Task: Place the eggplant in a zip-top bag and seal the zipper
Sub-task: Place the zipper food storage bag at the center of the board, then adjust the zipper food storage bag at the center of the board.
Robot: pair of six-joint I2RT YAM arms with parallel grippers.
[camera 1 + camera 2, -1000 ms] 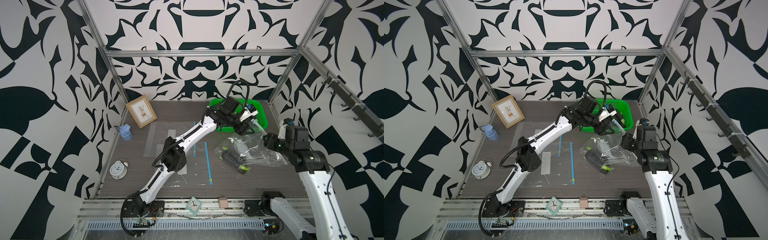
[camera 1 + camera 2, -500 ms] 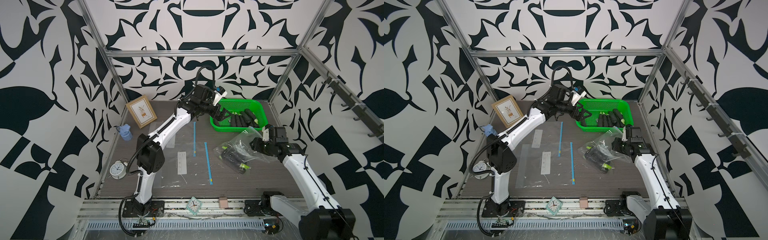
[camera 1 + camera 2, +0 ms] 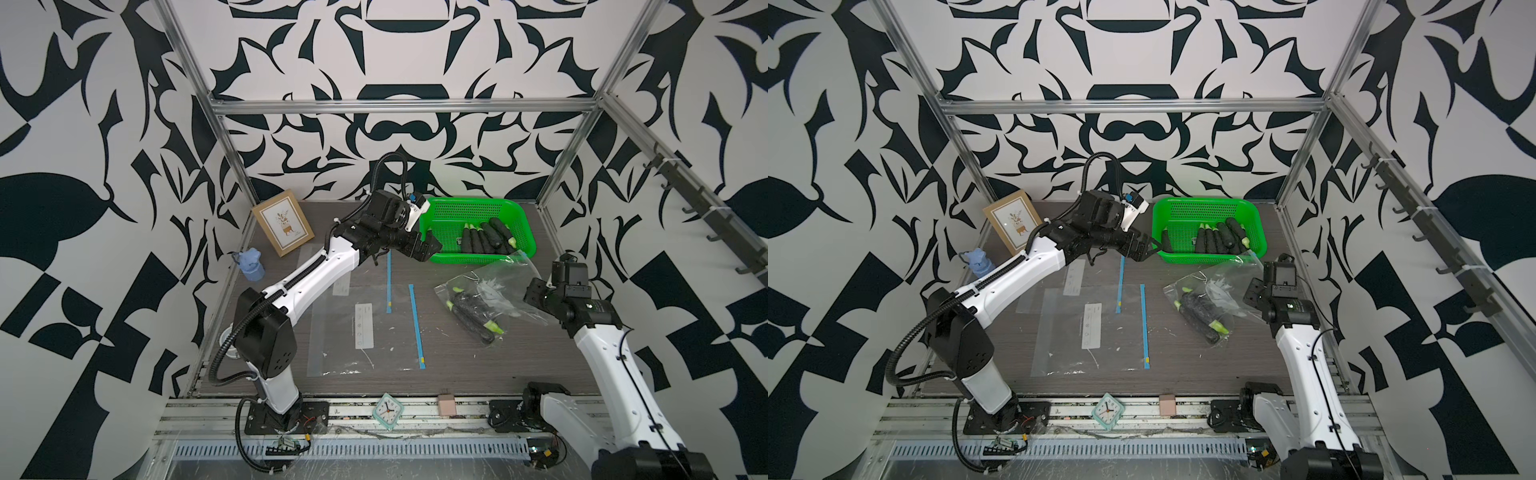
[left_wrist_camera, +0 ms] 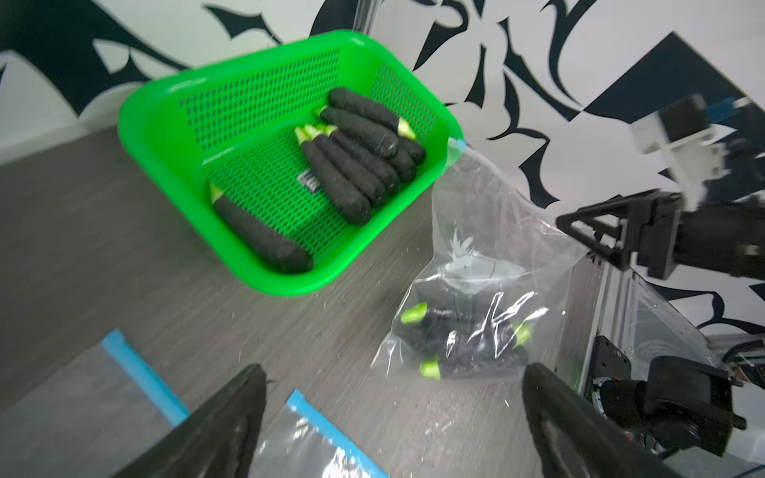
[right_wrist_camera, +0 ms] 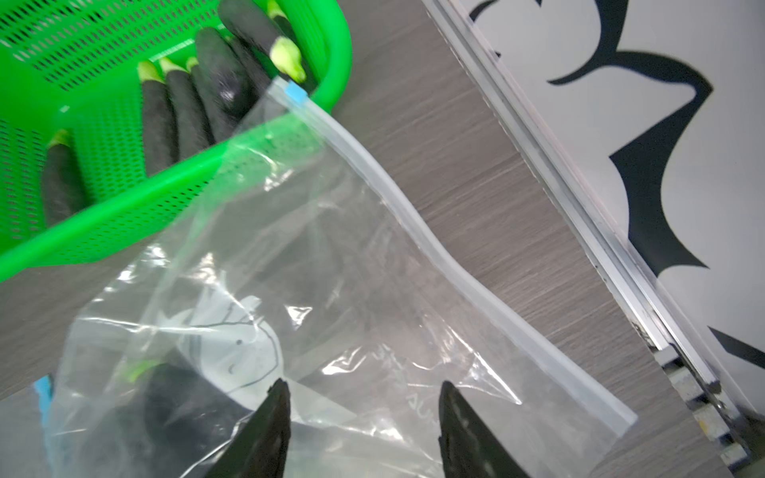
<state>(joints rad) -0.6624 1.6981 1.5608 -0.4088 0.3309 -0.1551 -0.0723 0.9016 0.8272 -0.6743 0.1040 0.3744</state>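
Now the dark, green-stemmed eggplants point(image 3: 469, 309) lie inside the clear plastic zip-top bag point(image 3: 498, 278) beside the green mesh basket point(image 3: 449, 216). We judge sealing in hand: left gripper point(image 4: 395, 368) and right gripper point(image 5: 363, 385) both gape empty; next we must pinch the pale zipper strip point(image 5: 434, 244).

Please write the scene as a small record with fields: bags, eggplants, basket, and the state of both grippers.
basket: green, at the back
loose eggplants: several, in the basket
filled bag: clear, on the table, right side, one corner against the basket
bagged eggplants: dark, green stems, lying inside the filled bag
zipper: looks closed along its length, not certain
empty bags: two, flat, mid-table
left gripper: jaws wide open, empty, near the basket's front corner
right gripper: jaws apart over the filled bag, gripping nothing
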